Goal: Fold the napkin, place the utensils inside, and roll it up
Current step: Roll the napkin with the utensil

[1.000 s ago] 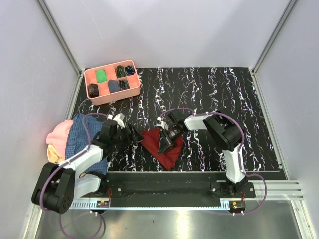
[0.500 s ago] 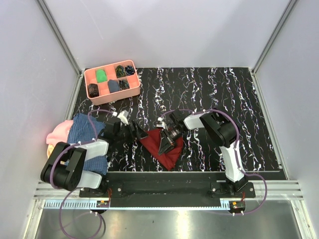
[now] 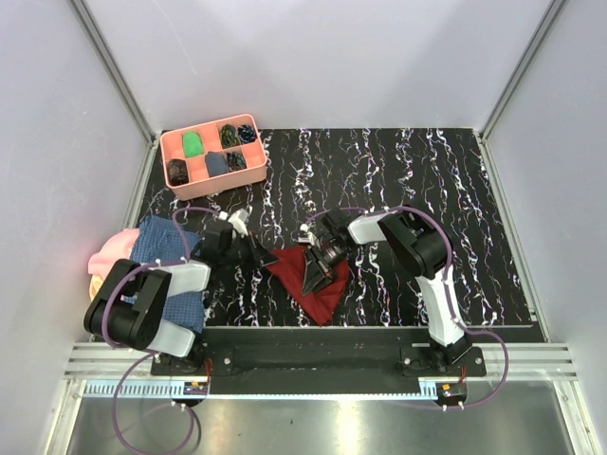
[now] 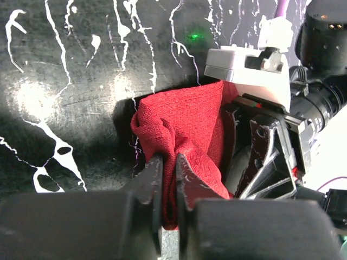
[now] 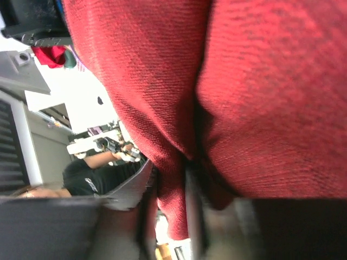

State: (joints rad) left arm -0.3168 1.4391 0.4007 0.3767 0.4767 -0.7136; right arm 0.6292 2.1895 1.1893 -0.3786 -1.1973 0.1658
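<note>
Left end effector (image 4: 168, 162) advanced, now clamped on napkin (image 4: 187, 119) corner.

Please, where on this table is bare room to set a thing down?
Free: the wide table right of the right hand, and the far strip right of the pink tray. Crowded: near left, where the left hand and right hand pinch the napkin beside the blue checked cloth.

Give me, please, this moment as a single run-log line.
stage: folding | left gripper: shut on edge of dark red soft cloth napkin | right gripper: shut on napkin fold | napkin: bunched on black marbled table
</note>
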